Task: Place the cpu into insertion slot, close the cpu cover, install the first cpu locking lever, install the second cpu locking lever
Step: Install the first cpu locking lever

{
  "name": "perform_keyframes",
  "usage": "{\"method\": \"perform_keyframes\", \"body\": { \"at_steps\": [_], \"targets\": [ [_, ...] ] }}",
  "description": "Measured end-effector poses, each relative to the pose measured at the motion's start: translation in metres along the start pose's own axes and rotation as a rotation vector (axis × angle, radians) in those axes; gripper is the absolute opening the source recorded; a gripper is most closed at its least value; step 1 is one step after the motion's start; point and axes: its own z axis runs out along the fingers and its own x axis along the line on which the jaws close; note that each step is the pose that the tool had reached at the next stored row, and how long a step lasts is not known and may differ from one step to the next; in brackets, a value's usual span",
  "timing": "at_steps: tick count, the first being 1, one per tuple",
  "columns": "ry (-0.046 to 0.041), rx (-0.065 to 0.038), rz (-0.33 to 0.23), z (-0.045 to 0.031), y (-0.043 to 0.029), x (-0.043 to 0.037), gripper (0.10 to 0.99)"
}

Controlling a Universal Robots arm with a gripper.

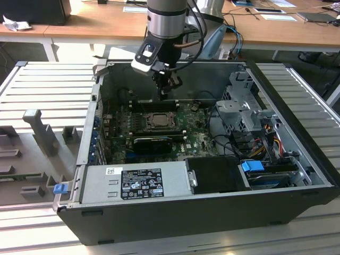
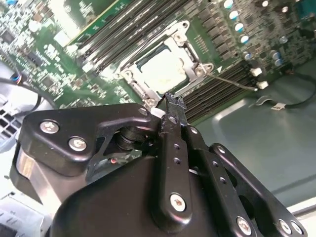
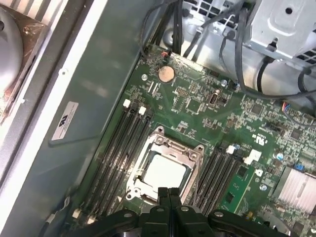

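The cpu [image 3: 165,173] [image 2: 165,66], a pale silver square, lies in the insertion slot [image 1: 158,120] on the green motherboard. The cpu cover [image 3: 173,147] [image 2: 174,42] lies flat around it, with the chip showing through its window. A thin wire locking lever [image 2: 235,81] juts out sideways from the socket over the memory slots. My gripper [image 1: 166,87] [image 3: 169,195] [image 2: 173,104] hangs just above the socket's edge. Its black fingers are shut together with nothing between them.
Black memory slots [image 3: 121,148] flank the socket on both sides. The open case's walls [image 1: 101,90] surround the board. A drive cage [image 1: 241,109] with cable bundles stands at the exterior view's right, and the power supply [image 1: 135,183] is at the front. A coin battery [image 3: 166,74] sits near the cables.
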Motion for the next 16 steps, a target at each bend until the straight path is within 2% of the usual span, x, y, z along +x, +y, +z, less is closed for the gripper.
{"method": "perform_keyframes", "body": {
  "at_steps": [2,3,8,16],
  "targets": [
    [-0.0035,-0.009,-0.021,0.0003,0.0000,0.0000,0.106],
    [-0.0040,-0.011,-0.028,0.0003,0.0001,0.0000,0.106],
    [-0.0041,-0.014,-0.071,0.0004,0.0000,-0.0001,0.106],
    [-0.0018,-0.016,-0.175,0.0004,0.0000,-0.0001,0.106]
  ]
}}
